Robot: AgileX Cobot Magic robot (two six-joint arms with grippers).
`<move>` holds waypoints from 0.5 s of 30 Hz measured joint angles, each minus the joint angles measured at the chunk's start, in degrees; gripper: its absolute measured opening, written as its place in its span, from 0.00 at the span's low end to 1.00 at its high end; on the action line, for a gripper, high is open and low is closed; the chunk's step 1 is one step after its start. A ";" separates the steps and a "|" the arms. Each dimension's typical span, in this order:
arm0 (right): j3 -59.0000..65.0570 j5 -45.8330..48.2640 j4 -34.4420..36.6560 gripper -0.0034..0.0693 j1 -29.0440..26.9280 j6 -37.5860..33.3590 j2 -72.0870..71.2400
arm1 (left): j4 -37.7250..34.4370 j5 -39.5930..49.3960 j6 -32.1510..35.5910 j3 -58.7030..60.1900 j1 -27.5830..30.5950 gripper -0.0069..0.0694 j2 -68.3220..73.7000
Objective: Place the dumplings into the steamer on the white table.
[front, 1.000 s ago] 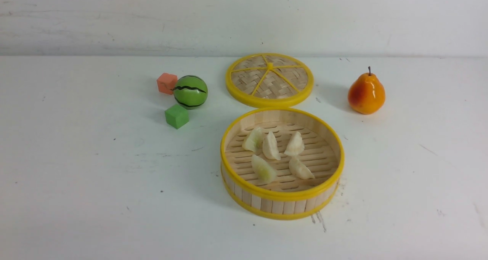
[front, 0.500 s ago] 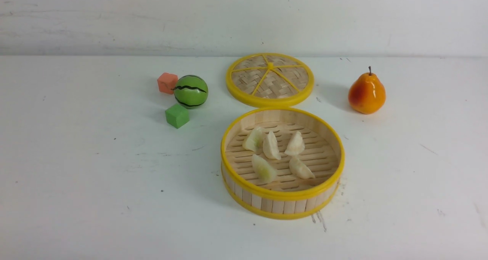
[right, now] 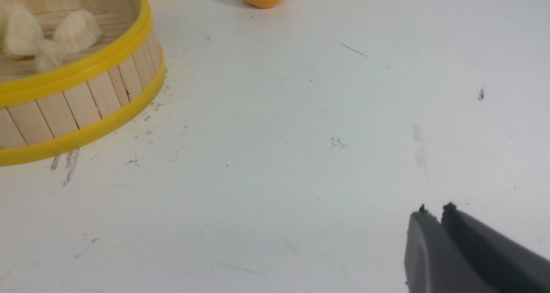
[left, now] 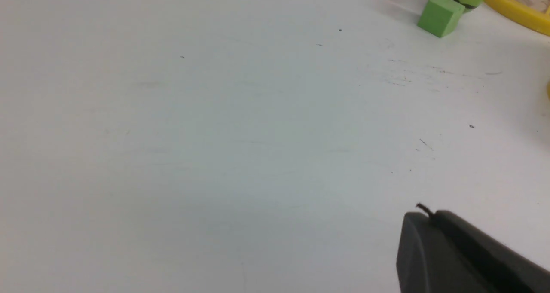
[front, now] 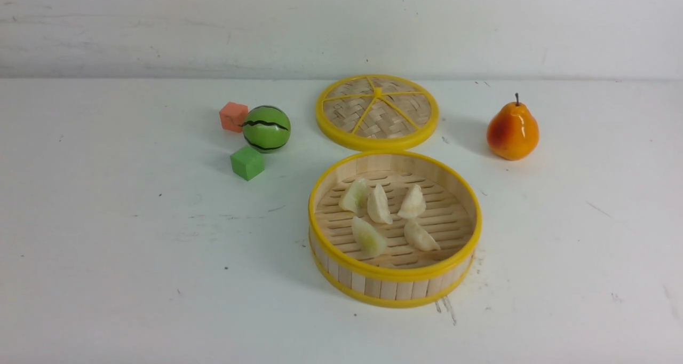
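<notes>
The steamer (front: 395,272), a round bamboo basket with yellow rims, stands on the white table (front: 133,257) right of centre. Several dumplings lie on its slatted floor: two pale greenish ones (front: 355,196) (front: 368,237) and three cream-white ones (front: 412,202). Neither gripper shows in the front view. In the left wrist view my left gripper (left: 425,213) is shut and empty above bare table. My right gripper (right: 434,208) hovers over bare table to the right of the steamer (right: 86,65), its fingers lying together with only a slight notch at the tips and nothing between them.
The woven yellow-rimmed lid (front: 377,111) lies flat just behind the steamer. An orange pear (front: 512,131) stands at the back right. A green watermelon ball (front: 267,128), an orange cube (front: 233,116) and a green cube (front: 247,162) sit to the left of the lid.
</notes>
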 joint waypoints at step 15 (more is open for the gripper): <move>0.00 0.00 0.00 0.15 0.00 0.00 0.00 | -0.34 -0.16 0.05 0.00 0.00 0.07 0.00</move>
